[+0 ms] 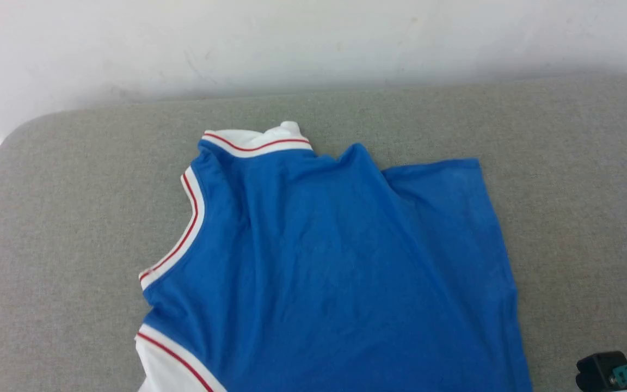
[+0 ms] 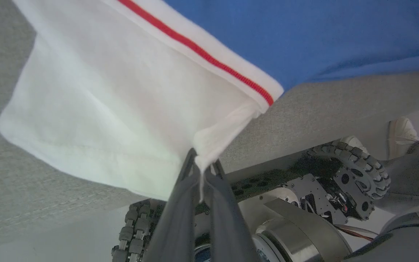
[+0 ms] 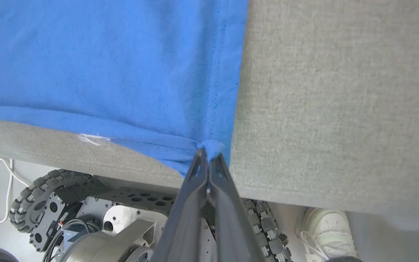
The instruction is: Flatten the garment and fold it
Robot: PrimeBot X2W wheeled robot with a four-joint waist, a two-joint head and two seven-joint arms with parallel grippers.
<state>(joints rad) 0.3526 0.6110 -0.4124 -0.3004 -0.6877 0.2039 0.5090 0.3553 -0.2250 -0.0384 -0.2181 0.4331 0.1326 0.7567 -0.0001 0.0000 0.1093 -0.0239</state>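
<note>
**A:** What is the head view giving us that the wrist views are not?

**B:** The whole spread. The garment (image 1: 335,261), a royal-blue T-shirt, is lying plain side up on the grey padded table (image 1: 564,163). Its red-and-white trim is curving along the side facing the table's left end, and its lower part is running toward the near edge.

**A:** And the wrist views?

**B:** They are showing that near edge itself. The left gripper (image 2: 202,165) is pinching a corner of the white sleeve (image 2: 104,102), with the cloth bunching between its pressed-together fingers. The right gripper (image 3: 207,154) is pinching the blue hem corner just off the table's near edge, with its tips closed tight on a small fold.

**A:** How are the arms sitting?

**B:** Both grippers are hanging just outside the table's near edge, with their fingers pointing across it toward the far side. Below that edge, the robot's roller wheels (image 2: 355,163) and a person's white shoe (image 3: 322,225) are showing.
</note>
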